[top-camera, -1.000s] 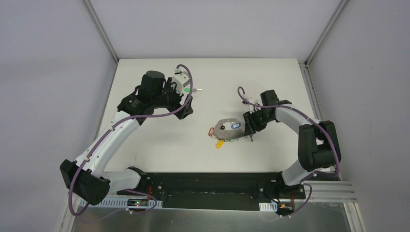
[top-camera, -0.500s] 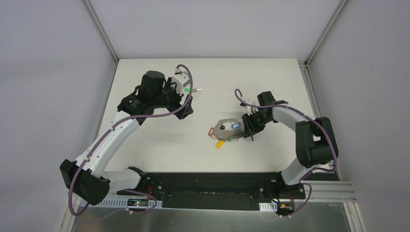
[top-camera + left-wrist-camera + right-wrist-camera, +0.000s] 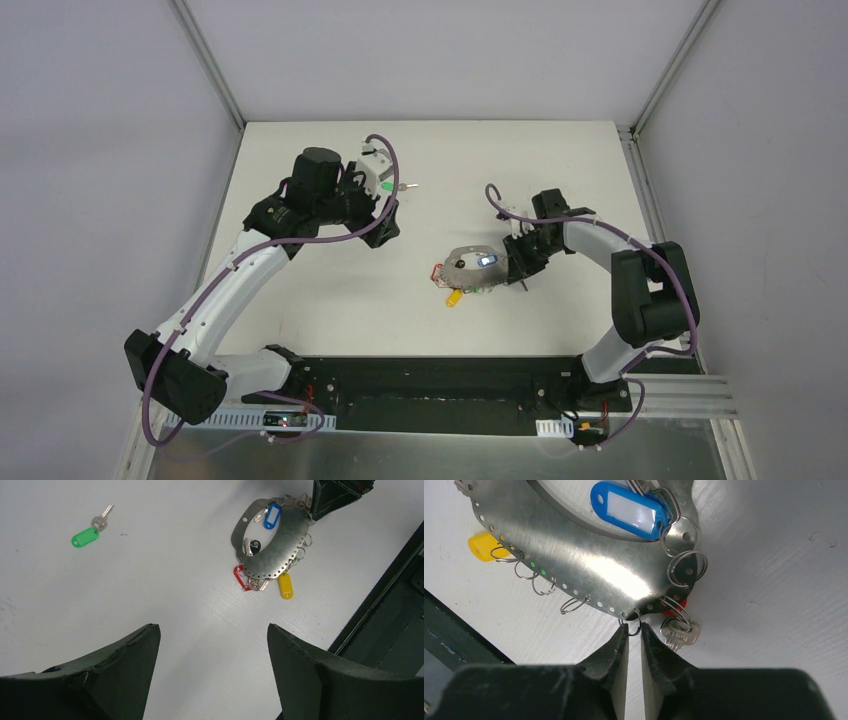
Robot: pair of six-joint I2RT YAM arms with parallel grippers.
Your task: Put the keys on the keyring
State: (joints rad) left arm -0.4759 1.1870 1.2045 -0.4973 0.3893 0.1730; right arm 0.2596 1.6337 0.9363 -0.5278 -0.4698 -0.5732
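Observation:
The keyring (image 3: pixel 462 264) is a flat perforated metal band (image 3: pixel 574 565) lying mid-table, with small split rings along its edge. Keys with blue (image 3: pixel 631 509), yellow (image 3: pixel 285 586) and red (image 3: pixel 240 576) tags hang on it, and a bare silver key (image 3: pixel 679 632) lies at its rim. A green-tagged key (image 3: pixel 85 536) lies alone just left of centre toward the back of the table. My right gripper (image 3: pixel 634 628) is at the band's right edge, its tips closing on one small split ring (image 3: pixel 638 631). My left gripper (image 3: pixel 214 632) hovers open and empty above the table, near the green key (image 3: pixel 386 186).
The black base rail (image 3: pixel 385 610) runs along the near table edge, close to the keyring. Grey walls and metal frame posts (image 3: pixel 210 65) bound the white table (image 3: pixel 330 300) at the back and sides.
My right gripper has edged in toward the keyring's rim and its jaws have narrowed onto the small split ring. The left arm and the green key have not moved.

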